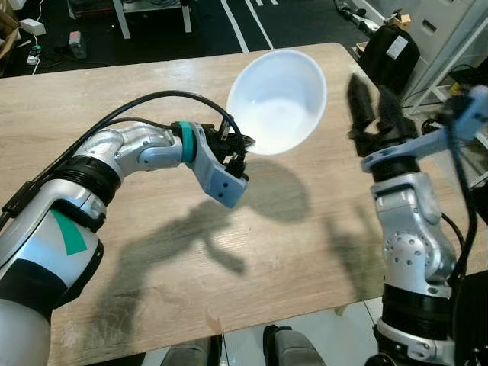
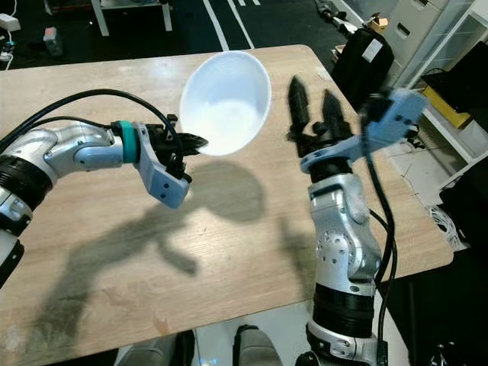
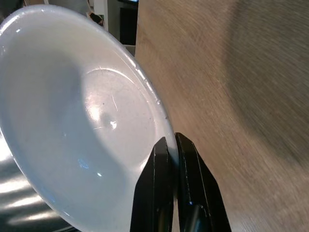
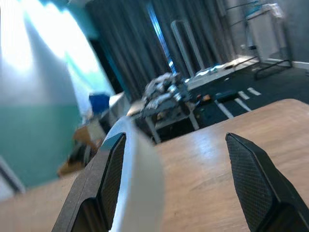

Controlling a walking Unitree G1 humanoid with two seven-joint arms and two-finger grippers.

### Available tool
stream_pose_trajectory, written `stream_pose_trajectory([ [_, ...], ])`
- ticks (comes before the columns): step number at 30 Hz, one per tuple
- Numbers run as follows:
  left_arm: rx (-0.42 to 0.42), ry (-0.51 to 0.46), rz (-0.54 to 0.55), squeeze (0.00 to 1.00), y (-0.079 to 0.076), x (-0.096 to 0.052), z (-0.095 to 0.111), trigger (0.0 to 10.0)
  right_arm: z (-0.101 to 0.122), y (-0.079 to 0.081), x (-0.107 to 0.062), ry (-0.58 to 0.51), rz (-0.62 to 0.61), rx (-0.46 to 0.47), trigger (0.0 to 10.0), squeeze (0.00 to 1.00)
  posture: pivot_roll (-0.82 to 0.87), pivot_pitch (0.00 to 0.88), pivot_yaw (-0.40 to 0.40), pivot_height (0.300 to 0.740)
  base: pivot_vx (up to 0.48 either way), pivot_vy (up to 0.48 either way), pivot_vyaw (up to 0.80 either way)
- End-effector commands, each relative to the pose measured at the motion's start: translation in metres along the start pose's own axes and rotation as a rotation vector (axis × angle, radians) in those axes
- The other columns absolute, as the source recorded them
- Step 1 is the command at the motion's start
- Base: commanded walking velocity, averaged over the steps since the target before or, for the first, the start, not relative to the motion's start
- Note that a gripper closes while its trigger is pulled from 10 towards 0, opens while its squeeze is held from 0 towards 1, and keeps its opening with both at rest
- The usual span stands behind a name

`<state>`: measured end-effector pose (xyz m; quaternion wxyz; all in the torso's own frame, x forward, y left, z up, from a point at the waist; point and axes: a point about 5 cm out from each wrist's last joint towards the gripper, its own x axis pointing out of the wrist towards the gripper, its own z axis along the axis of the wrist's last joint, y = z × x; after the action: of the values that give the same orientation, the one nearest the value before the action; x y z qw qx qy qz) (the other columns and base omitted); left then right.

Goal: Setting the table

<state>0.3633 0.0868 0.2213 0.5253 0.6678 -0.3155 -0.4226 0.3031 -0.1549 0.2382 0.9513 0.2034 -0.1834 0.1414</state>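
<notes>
1. One wide wooden bench [image 1: 152,252] lay under both arms, and its surface was bare below the bowl. The bowl hung in the air over the far right part of it, not resting on the wood. If it fell from there it could hit the hard top, crack, or roll toward the near right edge.

2. The white bowl [image 1: 278,99] was tilted, with its opening turned toward the camera and toward the right arm. It was held at one point of its lower rim only, so its weight hung to one side of the grip. I judged this the main danger: the smooth rim could turn or slide out between the fingers.

3. The right gripper [image 2: 314,107] stood upright just beside the bowl, its two black fingers spread apart and holding nothing. In the right wrist view the bowl's rim appeared between them, close to one finger. If this arm moved in carelessly, it could knock the rim and push the bowl out of the other grip.

4. The left gripper [image 1: 238,145] had its fingers [image 3: 166,193] pressed nearly together on the bowl's thin rim, one inside and one outside. The contact was very small. Any quick wrist motion, or lowering the bowl at this angle, could make it land on its rim and tip over.
</notes>
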Motion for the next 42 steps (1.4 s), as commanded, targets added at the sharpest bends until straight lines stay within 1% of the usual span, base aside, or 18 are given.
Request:
stream_pose_trajectory([
  [1, 0.031, -0.002, -0.007, 0.00, 0.004, 0.001, 0.000, 10.0, -0.010, 0.001, -0.002, 0.061, 0.015, -0.018, 10.0, 0.00, 0.01, 0.000, 0.032, 0.740, 0.000, 0.000, 0.00],
  [4, 0.037, -0.006, -0.007, 0.00, 0.004, 0.003, 0.001, 10.0, -0.016, 0.006, -0.001, 0.096, 0.057, -0.023, 10.0, 0.00, 0.01, 0.000, 0.028, 0.740, 0.000, 0.000, 0.00],
  [6, 0.054, -0.025, -0.003, 0.00, 0.004, 0.006, 0.003, 10.0, -0.028, 0.014, -0.004, 0.179, 0.128, -0.032, 10.0, 0.00, 0.01, 0.000, 0.021, 0.740, 0.000, 0.000, 0.00],
  [8, 0.054, -0.025, -0.003, 0.00, 0.004, 0.006, 0.003, 10.0, -0.028, 0.014, -0.004, 0.179, 0.128, -0.032, 10.0, 0.00, 0.01, 0.000, 0.021, 0.740, 0.000, 0.000, 0.00],
  [9, 0.060, -0.035, 0.002, 0.00, 0.005, 0.008, 0.005, 10.0, -0.035, 0.014, -0.004, 0.220, 0.129, -0.033, 10.0, 0.00, 0.02, 0.000, 0.015, 0.740, 0.000, 0.000, 0.00],
  [15, 0.072, -0.051, 0.015, 0.00, 0.006, 0.011, 0.008, 10.0, -0.048, 0.012, -0.004, 0.272, 0.097, -0.029, 10.0, 0.00, 0.01, 0.000, 0.012, 0.740, 0.000, 0.000, 0.00],
  [16, 0.079, -0.061, 0.024, 0.00, 0.007, 0.014, 0.010, 10.0, -0.058, 0.006, -0.002, 0.315, 0.025, -0.038, 9.6, 0.00, 0.02, 0.000, 0.006, 0.740, 0.000, 0.000, 0.00],
  [17, 0.079, -0.061, 0.024, 0.00, 0.007, 0.014, 0.010, 10.0, -0.058, 0.006, -0.002, 0.315, 0.025, -0.038, 9.6, 0.00, 0.02, 0.000, 0.006, 0.740, 0.000, 0.000, 0.00],
  [18, 0.083, -0.069, 0.031, 0.00, 0.008, 0.016, 0.011, 10.0, -0.066, 0.000, -0.002, 0.346, -0.035, -0.046, 6.7, 0.00, 0.02, 0.000, 0.004, 0.740, 0.000, 0.000, 0.00],
  [19, 0.083, -0.069, 0.031, 0.00, 0.008, 0.016, 0.011, 10.0, -0.066, 0.000, -0.002, 0.346, -0.035, -0.046, 6.7, 0.00, 0.02, 0.000, 0.004, 0.740, 0.000, 0.000, 0.00],
  [20, 0.086, -0.075, 0.036, 0.00, 0.008, 0.017, 0.013, 10.0, -0.072, -0.005, -0.001, 0.362, -0.083, -0.050, 2.2, 0.00, 0.02, 0.000, 0.004, 0.740, 0.000, 0.000, 0.00],
  [21, 0.086, -0.079, 0.039, 0.00, 0.008, 0.018, 0.014, 10.0, -0.073, -0.007, 0.000, 0.362, -0.108, -0.047, 0.0, 0.00, 0.02, 0.000, 0.003, 0.740, 0.000, 0.000, 0.00],
  [25, 0.088, -0.081, 0.041, 0.00, 0.008, 0.019, 0.014, 10.0, -0.073, -0.008, 0.000, 0.358, -0.112, -0.044, 0.0, 0.00, 0.02, 0.000, 0.003, 0.740, 0.000, 0.000, 0.00],
  [33, 0.087, -0.074, 0.078, 0.00, 0.005, 0.021, 0.014, 10.0, -0.063, -0.006, 0.002, 0.282, -0.104, 0.021, 0.0, 0.00, 0.02, 0.000, 0.002, 0.740, 0.000, 0.000, 0.00],
  [39, 0.086, -0.055, 0.093, 0.00, 0.005, 0.021, 0.012, 10.0, -0.062, -0.007, 0.003, 0.267, -0.115, 0.025, 0.0, 0.00, 0.02, 0.000, 0.002, 0.740, 0.000, 0.000, 0.00],
  [40, 0.086, -0.048, 0.101, 0.07, 0.006, 0.021, 0.012, 10.0, -0.061, -0.008, 0.004, 0.260, -0.120, 0.026, 0.0, 0.00, 0.02, 0.000, 0.001, 0.740, 0.000, 0.000, 0.00],
  [41, 0.081, -0.035, 0.115, 0.73, 0.006, 0.021, 0.010, 10.0, -0.061, -0.008, 0.004, 0.255, -0.123, 0.027, 0.0, 0.00, 0.02, 0.000, 0.000, 0.740, 0.000, 0.000, 0.00],
  [42, 0.081, -0.035, 0.115, 0.73, 0.006, 0.021, 0.010, 10.0, -0.061, -0.008, 0.004, 0.255, -0.123, 0.027, 0.0, 0.00, 0.02, 0.000, 0.000, 0.740, 0.000, 0.000, 0.00],
])
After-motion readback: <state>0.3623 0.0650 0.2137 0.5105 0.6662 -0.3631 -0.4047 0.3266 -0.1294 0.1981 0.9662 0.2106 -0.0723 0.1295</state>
